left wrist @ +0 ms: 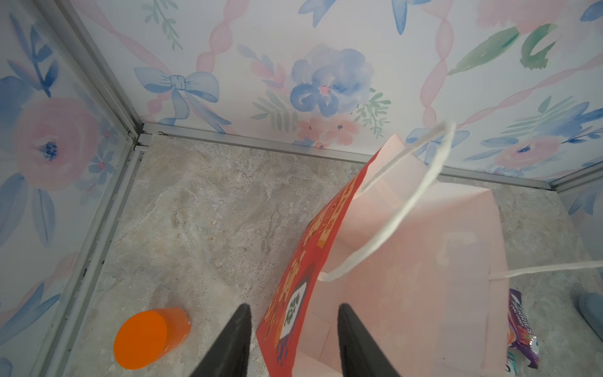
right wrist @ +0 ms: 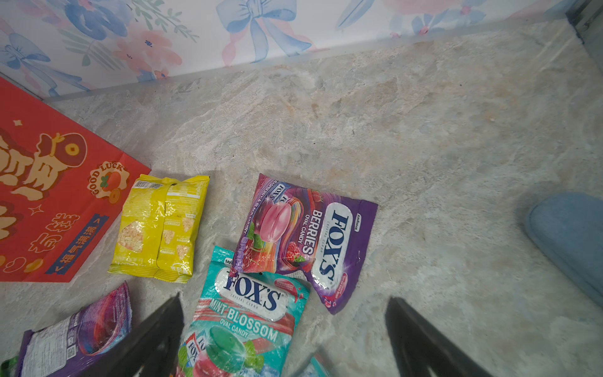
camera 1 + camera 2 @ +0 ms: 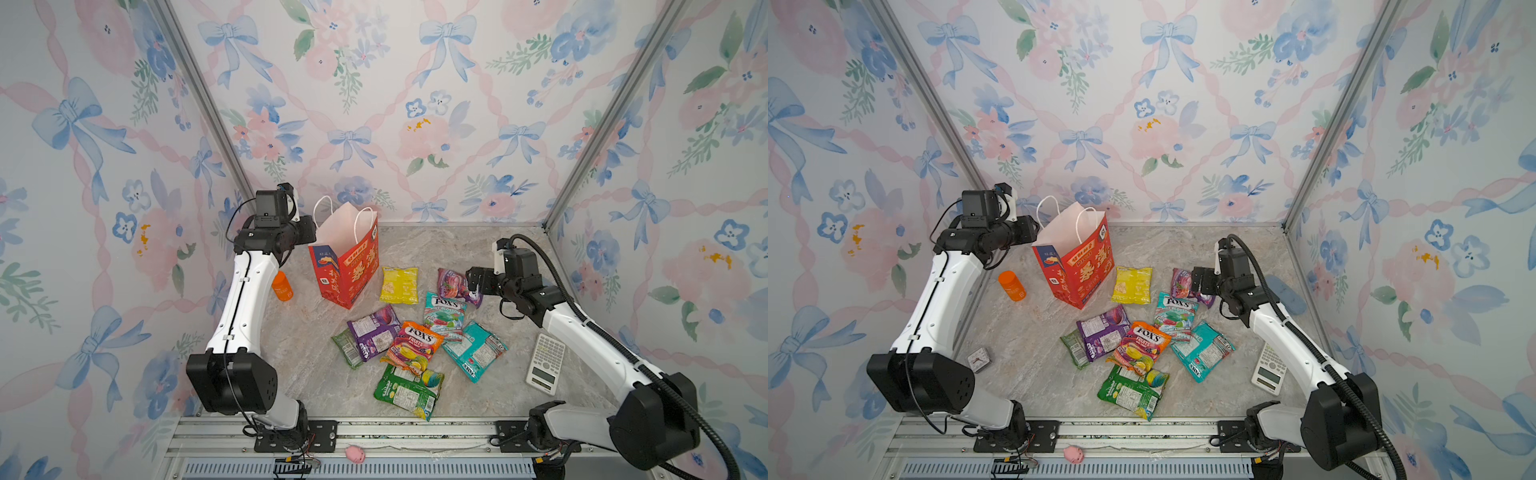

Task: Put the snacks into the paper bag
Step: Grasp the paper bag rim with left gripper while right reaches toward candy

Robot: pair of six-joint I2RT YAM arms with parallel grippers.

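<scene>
The red paper bag (image 3: 345,270) stands upright at the back left, its white inside (image 1: 408,261) showing. My left gripper (image 1: 293,313) is open and hangs just left of the bag's top edge, with neither finger (image 1: 239,329) inside. The snacks lie on the table right of the bag: a yellow packet (image 3: 399,284), a purple berries packet (image 2: 310,238), a teal mint packet (image 2: 248,320), and an overlapping pile around an orange packet (image 3: 413,345). My right gripper (image 2: 285,297) hangs open above the mint and berries packets, holding nothing.
An orange bottle (image 3: 282,286) stands left of the bag, close to the left arm. A white calculator (image 3: 544,363) lies under the right arm. A small square clock (image 3: 978,358) sits front left. A blue soft thing (image 2: 571,235) lies by the right wall.
</scene>
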